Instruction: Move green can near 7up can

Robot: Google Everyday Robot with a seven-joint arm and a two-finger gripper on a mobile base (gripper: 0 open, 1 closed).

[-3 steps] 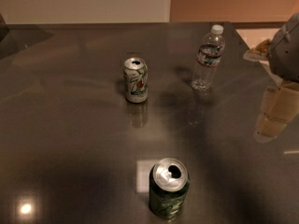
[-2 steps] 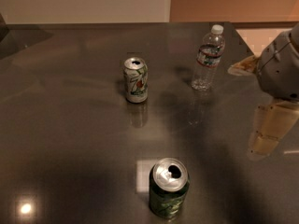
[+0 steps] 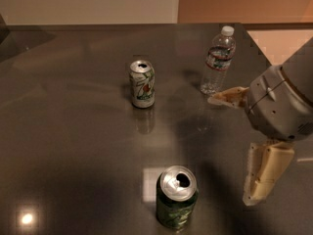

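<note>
The green can (image 3: 176, 197) stands upright at the front centre of the dark table (image 3: 73, 146); it is dark green with lighter swirls and an open silver top. The 7up can (image 3: 142, 83) stands upright further back and a little to the left; it is mostly white with green markings. My gripper (image 3: 230, 151) hangs over the table at the right, to the right of the green can and apart from it. Its two cream fingers (image 3: 264, 173) are spread wide and hold nothing.
A clear plastic water bottle (image 3: 217, 60) with a white cap stands at the back right, just behind the upper finger. The table's right edge runs behind the arm, and a pale wall lies beyond the far edge.
The gripper and arm have moved left and forward into the scene, closer to the green can. The cans and the bottle have not moved.
</note>
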